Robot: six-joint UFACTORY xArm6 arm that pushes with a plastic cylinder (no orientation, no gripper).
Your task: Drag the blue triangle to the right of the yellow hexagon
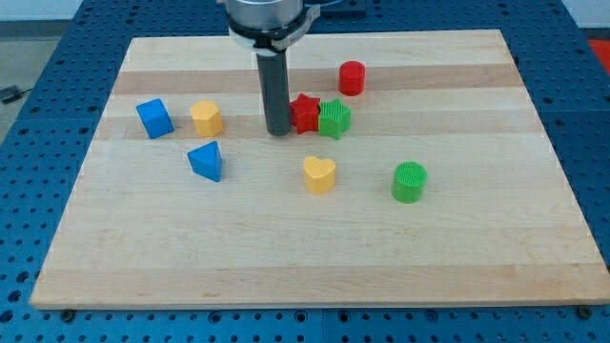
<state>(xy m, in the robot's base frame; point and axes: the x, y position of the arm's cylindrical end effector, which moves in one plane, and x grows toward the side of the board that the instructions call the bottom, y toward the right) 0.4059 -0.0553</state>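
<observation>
The blue triangle [206, 160] lies on the wooden board, left of centre. The yellow hexagon [206, 118] sits just above it toward the view's top, with a small gap between them. My tip [278, 131] stands to the right of both, about a block's width from the hexagon and up-right of the triangle. The tip touches or nearly touches the left side of a red star block [304, 112].
A blue cube [154, 118] is left of the hexagon. A green star block [335, 119] adjoins the red star. A red cylinder [352, 77] is toward the top. A yellow heart [319, 174] and a green cylinder [409, 182] lie lower right. The board's edge [315, 303] runs along the bottom.
</observation>
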